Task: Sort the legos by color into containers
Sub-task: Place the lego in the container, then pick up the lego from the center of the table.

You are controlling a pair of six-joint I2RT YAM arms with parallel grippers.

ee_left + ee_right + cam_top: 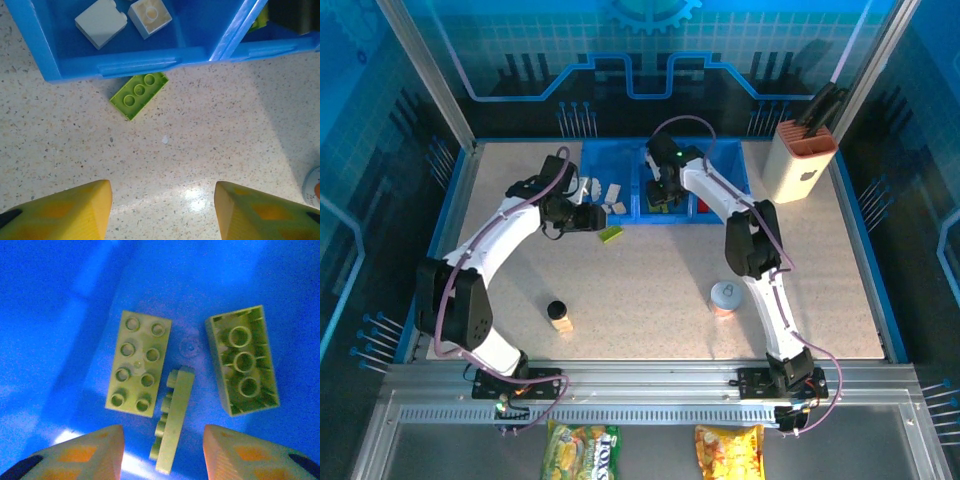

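My left gripper [588,216] [162,212] hangs open over bare tabletop, nothing between its yellow fingers. A lime green lego [139,94] [611,234] lies upside down just ahead of it, against the front wall of the blue tray [125,66]. Several white legos [101,22] lie in the left container [610,195]. My right gripper [665,196] [163,455] is down in the middle container, jaws apart. A thin green lego [172,422] stands on its edge between them, touching neither pad. Two more green legos [139,362] [243,360] rest on the blue floor ahead.
A cream knife block [798,160] stands at the back right. A black-lidded jar [557,312] sits front left of centre and a silver-topped can [725,296] front right. Snack packets [582,450] lie below the table's near rail.
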